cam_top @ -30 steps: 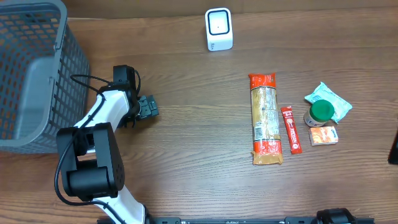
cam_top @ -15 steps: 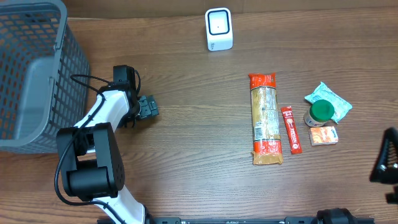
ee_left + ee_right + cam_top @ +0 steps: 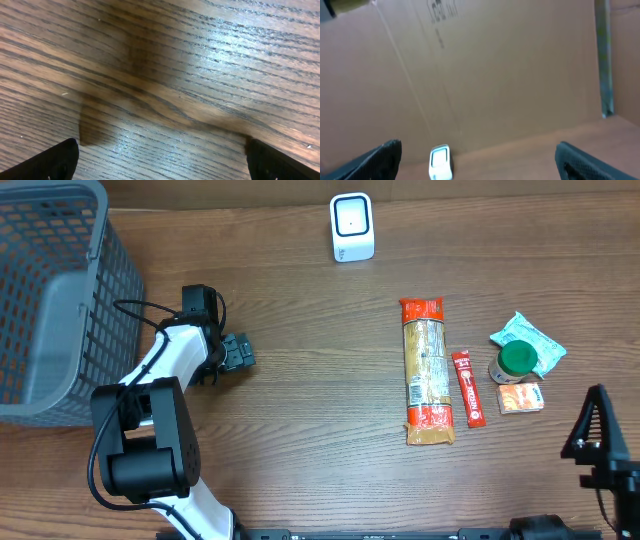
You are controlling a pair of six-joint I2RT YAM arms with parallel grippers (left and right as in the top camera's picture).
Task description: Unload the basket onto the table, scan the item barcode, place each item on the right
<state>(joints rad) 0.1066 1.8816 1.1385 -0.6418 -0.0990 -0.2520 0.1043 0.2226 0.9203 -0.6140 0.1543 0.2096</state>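
Table (image 3: 320, 320): spread as brown wood grain under everything, with the scanner (image 3: 352, 227) near its far edge.
Basket (image 3: 50, 300): stood well to the left of the scanner, grey mesh, at the table's left edge.
Left arm (image 3: 165, 360): reached out white and black, left of the scanner and nearer the robot's side.
Long packet (image 3: 427, 370): lay flat to the right of the scanner and nearer the robot, pale in the middle with orange-red ends, untouched by either gripper.
Left gripper (image 3: 240, 352): hung low over bare wood, left of the scanner and well apart from it; fingers (image 3: 55, 162) spread wide with nothing between them.
Right gripper (image 3: 477, 157): sat far right of the scanner by the near edge, faced toward it so that it showed small before a cardboard wall (image 3: 510, 70); fingers (image 3: 380, 157) spread wide and empty.
Scanner: stood upright, white with a dark-rimmed pale window.
Teal pouch (image 3: 530, 340): lay crumpled, farthest right of the scanner, touching the jar (image 3: 516, 360).
Red sachet (image 3: 466, 388): lay just beside the long packet, on the side away from the scanner, parallel to it.
Jar: stood green-lidded, right of the scanner, between pouch and orange box (image 3: 521, 398).
Orange box: lay flat, right of the scanner, just nearer the robot than the jar.
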